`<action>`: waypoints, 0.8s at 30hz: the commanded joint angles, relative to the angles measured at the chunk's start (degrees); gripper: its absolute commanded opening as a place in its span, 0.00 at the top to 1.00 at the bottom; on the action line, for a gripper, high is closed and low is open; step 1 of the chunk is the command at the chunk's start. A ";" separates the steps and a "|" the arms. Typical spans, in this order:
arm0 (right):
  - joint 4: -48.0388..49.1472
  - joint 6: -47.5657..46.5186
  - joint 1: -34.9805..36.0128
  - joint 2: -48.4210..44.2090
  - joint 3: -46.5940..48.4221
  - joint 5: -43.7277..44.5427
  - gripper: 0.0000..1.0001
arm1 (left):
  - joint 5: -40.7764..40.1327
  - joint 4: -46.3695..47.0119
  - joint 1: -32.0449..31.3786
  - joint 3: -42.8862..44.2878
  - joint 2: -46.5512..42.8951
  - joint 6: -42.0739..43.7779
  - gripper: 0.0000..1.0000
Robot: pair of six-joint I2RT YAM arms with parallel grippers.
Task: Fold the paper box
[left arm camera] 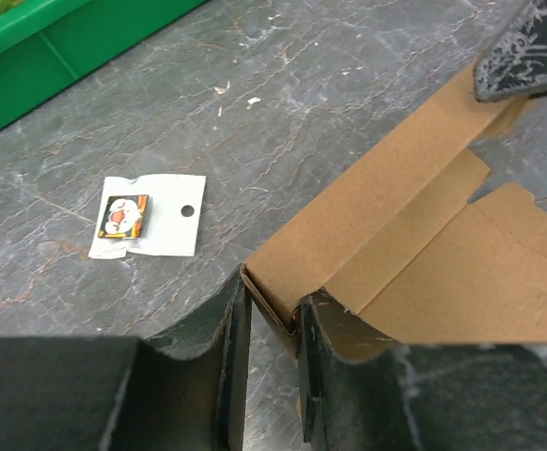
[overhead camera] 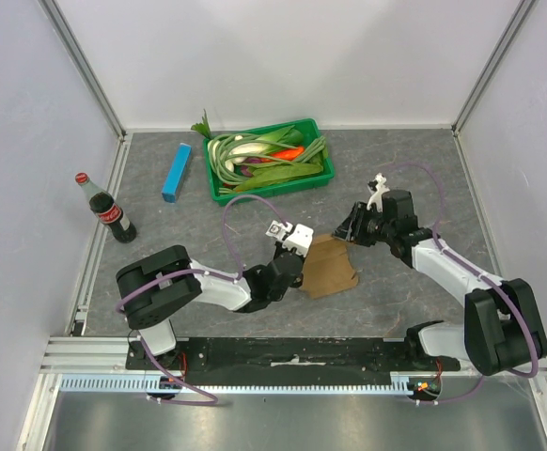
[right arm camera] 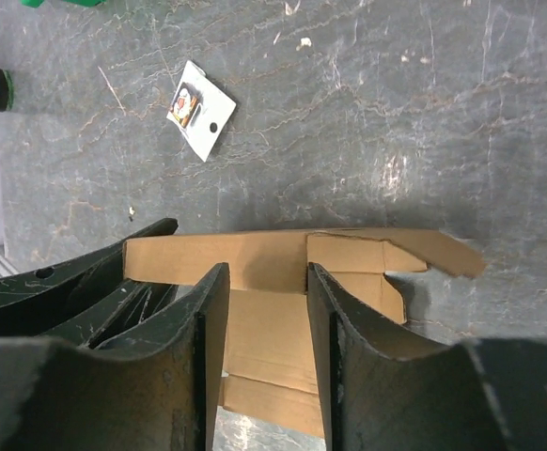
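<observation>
The paper box (overhead camera: 331,268) is a brown cardboard piece lying partly folded on the table between the two arms, with one long wall raised. My left gripper (overhead camera: 299,272) is at its left edge. In the left wrist view the left gripper (left arm camera: 272,296) is shut on the box's folded corner (left arm camera: 273,299), which touches both fingers. My right gripper (overhead camera: 347,232) hovers at the box's upper right. In the right wrist view the right gripper (right arm camera: 266,277) is open, straddling a flat panel of the box (right arm camera: 264,329) with the raised wall just beyond its tips.
A small white card (left arm camera: 147,216) (right arm camera: 198,108) lies on the table beyond the box. A green tray (overhead camera: 272,193) of vegetables stands at the back. A slim blue box (overhead camera: 176,172) lies to its left, and a cola bottle (overhead camera: 109,211) stands further left.
</observation>
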 commanded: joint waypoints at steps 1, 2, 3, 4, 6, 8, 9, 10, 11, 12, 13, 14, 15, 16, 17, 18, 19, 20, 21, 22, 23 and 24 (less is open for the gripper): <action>9.31 10.89 0.36 -1.15 -4.54 -5.56 0.57 | -2.30 8.81 -0.47 -1.43 0.10 3.84 0.94; 11.15 14.99 0.36 -1.42 -6.64 -5.91 0.60 | -2.65 9.95 -0.55 -1.78 0.01 4.10 0.98; 15.87 17.04 0.27 -1.68 -7.79 -6.09 0.63 | -2.74 11.88 -0.55 -2.65 -0.08 4.45 0.98; 18.01 19.23 0.27 -2.03 -8.93 -6.00 0.67 | -2.74 13.03 -0.55 -3.18 -0.34 4.63 0.98; 24.49 24.84 0.27 -2.04 -12.01 -5.83 0.82 | -2.66 14.88 -0.55 -4.15 -1.04 4.81 0.98; 30.04 28.29 0.27 -2.04 -15.78 -5.65 1.00 | -2.66 15.76 -0.64 -4.68 -1.57 4.90 0.98; 32.07 29.70 0.27 -2.47 -16.50 -4.52 1.00 | -2.66 16.38 -0.73 -5.47 -2.27 4.98 0.98; 32.87 29.97 0.27 -3.78 -17.20 -2.77 1.00 | -2.66 17.51 -0.64 -5.91 -2.45 4.99 0.98; 33.67 30.41 0.27 -4.93 -19.12 -1.27 1.00 | -2.66 17.79 -0.73 -6.17 -2.80 4.99 0.98; 33.50 30.59 0.27 -7.11 -19.92 0.13 1.00 | -2.83 17.70 -0.73 -6.61 -3.50 4.81 0.98; 33.50 30.07 0.18 -7.48 -20.45 0.15 1.00 | -2.83 17.79 -0.73 -6.88 -3.85 4.55 0.98; 32.80 29.28 -0.08 -7.14 -19.76 -0.98 1.00 | -2.92 17.96 -0.73 -7.23 -4.38 4.20 0.98; 32.45 28.58 -0.26 -6.00 -19.32 -1.86 1.00 | -3.01 18.05 -0.73 -8.02 -4.99 3.50 0.98; 31.05 25.35 -0.34 -5.73 -18.62 -2.74 1.00 | -3.44 18.31 -0.73 -8.28 -5.09 3.32 0.98; 25.29 23.14 -0.26 -5.82 -16.87 -2.58 0.68 | -3.88 18.14 -0.73 -8.29 -5.18 3.05 0.98; 22.19 20.34 -0.17 -8.51 -16.42 -1.71 0.52 | -4.23 18.05 -0.73 -8.37 -5.09 2.70 0.98; 18.24 14.83 -0.08 -10.54 -15.55 -0.65 0.45 | -4.24 18.05 -0.73 -8.46 -5.09 2.70 0.98; 8.29 11.38 -0.17 -13.09 -14.93 3.71 0.41 | -4.32 18.40 -0.73 -8.64 -5.09 3.14 0.98; 4.18 8.47 -0.17 -18.42 -14.31 6.19 0.40 | -4.50 18.32 -0.73 -8.64 -5.09 3.40 0.98; -0.38 6.44 -0.17 -20.99 -14.13 8.48 0.39 | -4.41 18.05 -0.73 -8.64 -5.00 3.40 0.98; -5.30 3.29 -0.17 -23.37 -14.22 10.93 0.39 | -4.41 18.14 -0.73 -8.64 -4.91 3.66 0.98; -6.74 2.56 -0.26 -26.53 -14.57 13.92 0.41 | -4.41 17.97 -0.73 -8.55 -4.83 4.10 0.98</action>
